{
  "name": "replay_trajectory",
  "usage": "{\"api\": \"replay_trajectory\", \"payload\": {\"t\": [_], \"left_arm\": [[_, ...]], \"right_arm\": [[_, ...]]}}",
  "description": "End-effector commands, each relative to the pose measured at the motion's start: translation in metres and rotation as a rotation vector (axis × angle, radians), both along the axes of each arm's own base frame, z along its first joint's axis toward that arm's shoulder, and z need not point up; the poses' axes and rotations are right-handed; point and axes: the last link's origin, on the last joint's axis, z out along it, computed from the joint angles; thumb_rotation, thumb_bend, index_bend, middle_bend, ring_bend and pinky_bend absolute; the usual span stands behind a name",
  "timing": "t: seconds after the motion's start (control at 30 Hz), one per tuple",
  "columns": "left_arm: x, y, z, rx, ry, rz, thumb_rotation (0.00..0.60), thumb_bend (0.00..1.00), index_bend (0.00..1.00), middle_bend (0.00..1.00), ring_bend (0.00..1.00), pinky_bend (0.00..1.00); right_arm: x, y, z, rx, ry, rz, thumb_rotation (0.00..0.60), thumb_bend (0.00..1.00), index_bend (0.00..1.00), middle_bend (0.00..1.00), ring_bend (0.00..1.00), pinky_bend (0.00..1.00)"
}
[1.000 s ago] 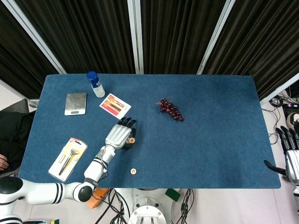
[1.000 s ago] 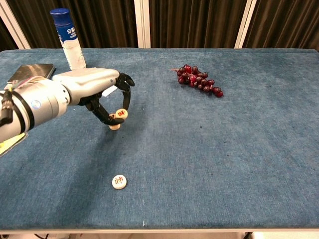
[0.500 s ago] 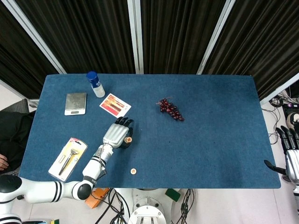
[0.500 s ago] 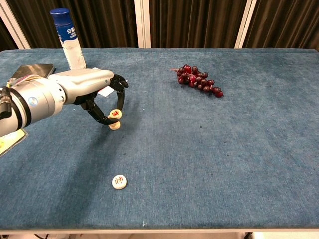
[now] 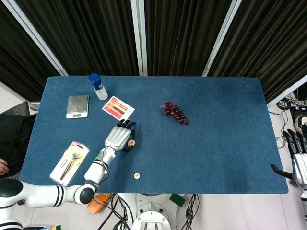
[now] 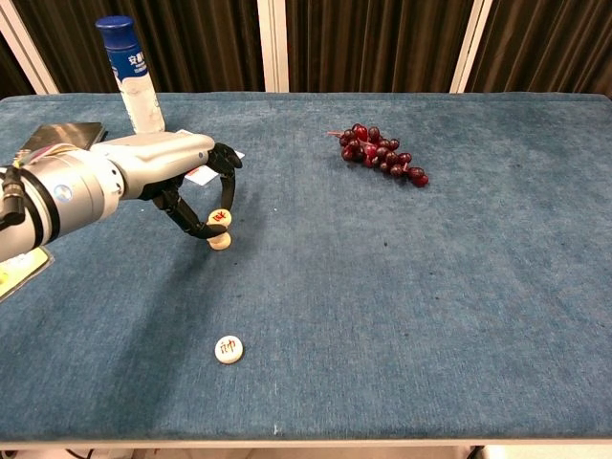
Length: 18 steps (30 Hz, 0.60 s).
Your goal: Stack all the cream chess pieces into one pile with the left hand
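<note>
My left hand (image 6: pixel 163 177) hovers over the left part of the blue table and pinches a cream chess piece (image 6: pixel 219 218) with a red character between thumb and fingertips. The piece is tilted and sits just above a second cream piece (image 6: pixel 220 240) lying on the cloth; I cannot tell whether they touch. A third cream piece (image 6: pixel 229 349) lies alone near the front edge. In the head view the left hand (image 5: pixel 119 138) covers most of the pair, with the held piece (image 5: pixel 133 142) showing at its right side and the lone piece (image 5: pixel 136 176) below. My right hand (image 5: pixel 298 163) hangs off the table's right edge, holding nothing.
A blue-capped bottle (image 6: pixel 129 72), a small scale (image 5: pixel 77 106) and a red card box (image 5: pixel 118 107) stand at the back left. A packaged tool (image 5: pixel 70 162) lies at the front left. Dark grapes (image 6: pixel 382 153) rest near the middle back.
My left hand has shifted a little left and lowered the held piece until it sits directly over the piece on the cloth. The right hand has not moved.
</note>
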Motion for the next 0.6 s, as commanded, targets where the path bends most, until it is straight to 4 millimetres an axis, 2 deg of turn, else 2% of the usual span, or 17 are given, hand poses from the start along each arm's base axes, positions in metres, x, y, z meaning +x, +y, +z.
{"api": "replay_trajectory", "payload": {"t": [0.03,0.6], "left_arm": [[-0.0006,0.0001,0.0002,0.001,0.001,0.001,0.600,0.30,0.48,0.09,0.00,0.00],[-0.0029,-0.0016,0.0011,0.001,0.009,0.001,0.600,0.30,0.45,0.09,0.00,0.00]], "right_arm": [[-0.0002,0.0001,0.0002,-0.001,0.000,-0.001,0.600,0.17,0.00,0.10,0.00,0.04],[0.0005,0.0007,-0.0003,0.002,0.002,-0.001,0.600,0.17,0.00,0.10,0.00,0.04]]}}
